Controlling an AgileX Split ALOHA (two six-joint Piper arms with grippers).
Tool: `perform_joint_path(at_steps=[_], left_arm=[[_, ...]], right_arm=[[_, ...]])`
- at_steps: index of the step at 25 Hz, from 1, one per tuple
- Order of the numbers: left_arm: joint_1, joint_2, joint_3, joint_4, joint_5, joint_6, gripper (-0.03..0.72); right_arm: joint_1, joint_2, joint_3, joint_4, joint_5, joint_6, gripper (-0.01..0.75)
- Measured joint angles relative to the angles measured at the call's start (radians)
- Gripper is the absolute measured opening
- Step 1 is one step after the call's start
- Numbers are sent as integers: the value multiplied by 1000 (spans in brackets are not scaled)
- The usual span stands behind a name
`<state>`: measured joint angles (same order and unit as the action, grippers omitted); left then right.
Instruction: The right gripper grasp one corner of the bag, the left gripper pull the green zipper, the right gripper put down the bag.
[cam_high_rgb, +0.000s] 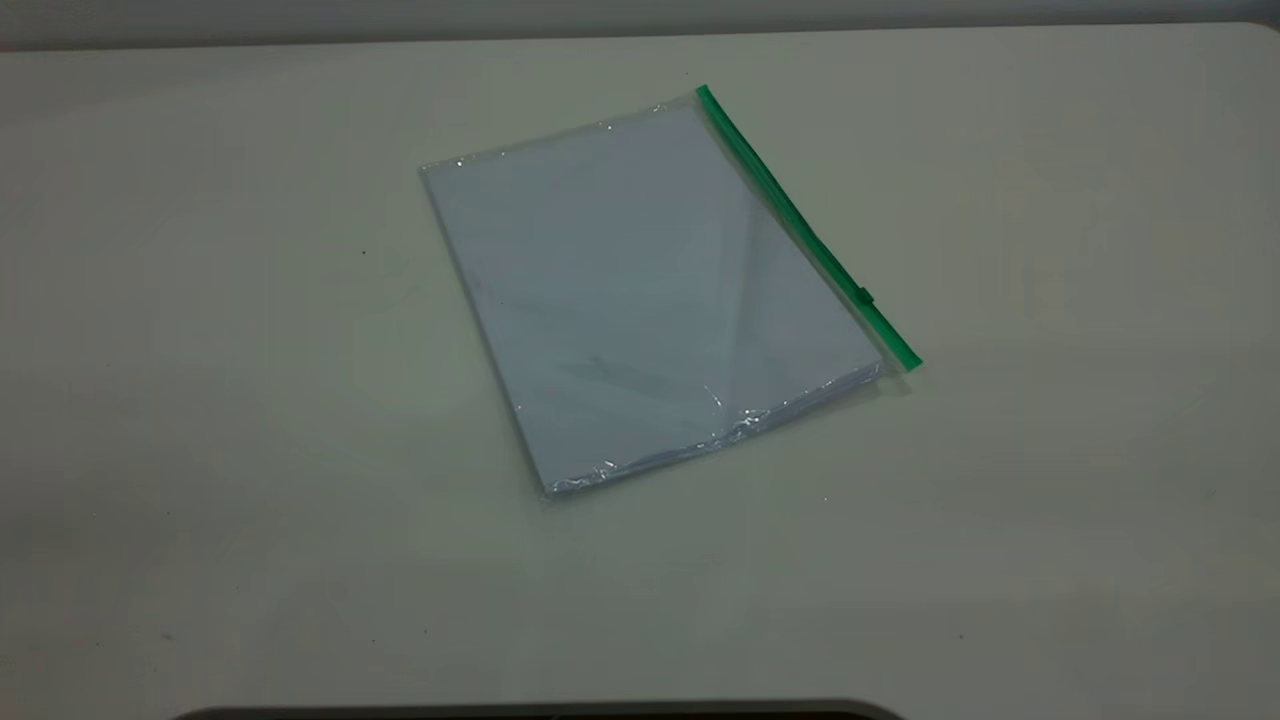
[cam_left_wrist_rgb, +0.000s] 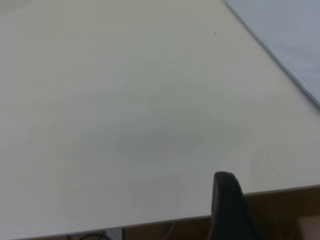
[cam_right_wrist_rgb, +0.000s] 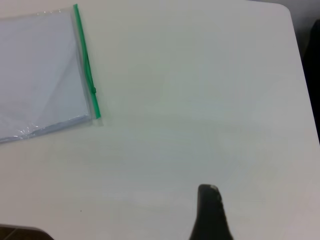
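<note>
The bag (cam_high_rgb: 650, 300) lies flat on the pale table, clear plastic with white paper showing through. The green zipper (cam_high_rgb: 800, 225) runs along its right edge, with the slider tab (cam_high_rgb: 865, 296) near the front end. Neither gripper shows in the exterior view. In the right wrist view the bag (cam_right_wrist_rgb: 40, 75) and the green zipper (cam_right_wrist_rgb: 85, 65) lie far from a dark part of the right gripper (cam_right_wrist_rgb: 210, 210). In the left wrist view one edge of the bag (cam_left_wrist_rgb: 285, 40) shows, well apart from a dark part of the left gripper (cam_left_wrist_rgb: 227, 205), which is by the table's edge.
The table (cam_high_rgb: 200, 400) is pale and bare around the bag. Its edge (cam_left_wrist_rgb: 150, 222) shows in the left wrist view with brown floor beyond. A rounded table corner (cam_right_wrist_rgb: 285, 10) shows in the right wrist view.
</note>
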<state>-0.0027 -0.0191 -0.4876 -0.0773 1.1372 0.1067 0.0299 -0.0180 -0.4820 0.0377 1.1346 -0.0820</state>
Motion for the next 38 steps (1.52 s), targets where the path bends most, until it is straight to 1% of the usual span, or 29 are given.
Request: perform_joint_path(at_steps=[32,38], left_arm=[[0,0,0,0,0,0,493],[0,4,-1,14,-4,-53,496]], right_arm=[[0,0,0,0,0,0,578],[0,0,-1,0,-4,12,578]])
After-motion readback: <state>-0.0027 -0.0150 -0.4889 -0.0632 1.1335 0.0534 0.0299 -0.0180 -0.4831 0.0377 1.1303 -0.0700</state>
